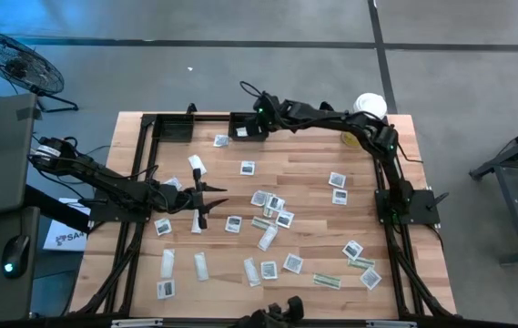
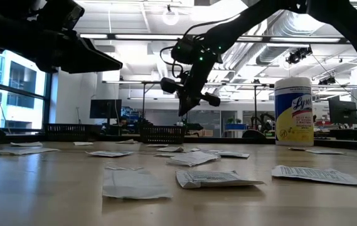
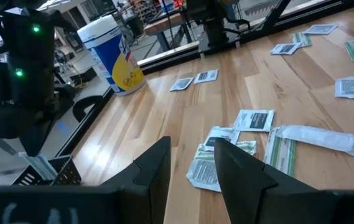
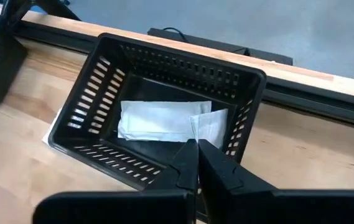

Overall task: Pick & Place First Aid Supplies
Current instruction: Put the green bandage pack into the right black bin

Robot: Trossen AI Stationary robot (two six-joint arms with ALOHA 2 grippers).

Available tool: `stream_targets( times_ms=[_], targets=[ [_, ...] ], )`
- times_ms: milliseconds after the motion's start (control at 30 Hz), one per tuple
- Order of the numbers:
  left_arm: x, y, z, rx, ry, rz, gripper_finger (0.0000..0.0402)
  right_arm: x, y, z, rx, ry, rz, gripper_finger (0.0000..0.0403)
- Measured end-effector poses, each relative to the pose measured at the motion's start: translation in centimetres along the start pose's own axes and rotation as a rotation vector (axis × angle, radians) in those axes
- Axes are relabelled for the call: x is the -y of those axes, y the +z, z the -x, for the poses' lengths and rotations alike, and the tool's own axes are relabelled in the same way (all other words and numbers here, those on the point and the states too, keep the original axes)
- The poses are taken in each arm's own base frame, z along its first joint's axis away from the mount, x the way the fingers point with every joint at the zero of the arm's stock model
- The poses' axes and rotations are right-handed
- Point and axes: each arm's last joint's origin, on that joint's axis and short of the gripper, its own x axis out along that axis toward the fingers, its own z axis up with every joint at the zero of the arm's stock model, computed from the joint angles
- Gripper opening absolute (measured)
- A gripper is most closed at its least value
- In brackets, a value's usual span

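Now the right gripper [image 4: 196, 152] hangs over the basket [image 4: 96, 93] holding a thin white packet [image 4: 209, 127] in closed jaws; such light, floppy packets [image 1: 268, 202] on the surface lift best by an edge.

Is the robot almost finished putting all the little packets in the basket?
Not nearly. One white packet already lies in the black basket. The right gripper is over that basket, shut on a small packet. The left gripper hovers open above the table with nothing held. Many packets are still scattered across the table.
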Motion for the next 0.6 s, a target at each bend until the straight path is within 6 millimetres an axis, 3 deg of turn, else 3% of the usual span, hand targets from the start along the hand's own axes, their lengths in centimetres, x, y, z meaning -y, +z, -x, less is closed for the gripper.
stream_targets(
  times_ms=[600],
  targets=[
    [0.00, 0.00, 0.00, 0.000, 0.001, -0.026, 0.0121, 0.36, -0.17, -0.26, -0.048, 0.020, 0.026, 0.0004]
  ],
)
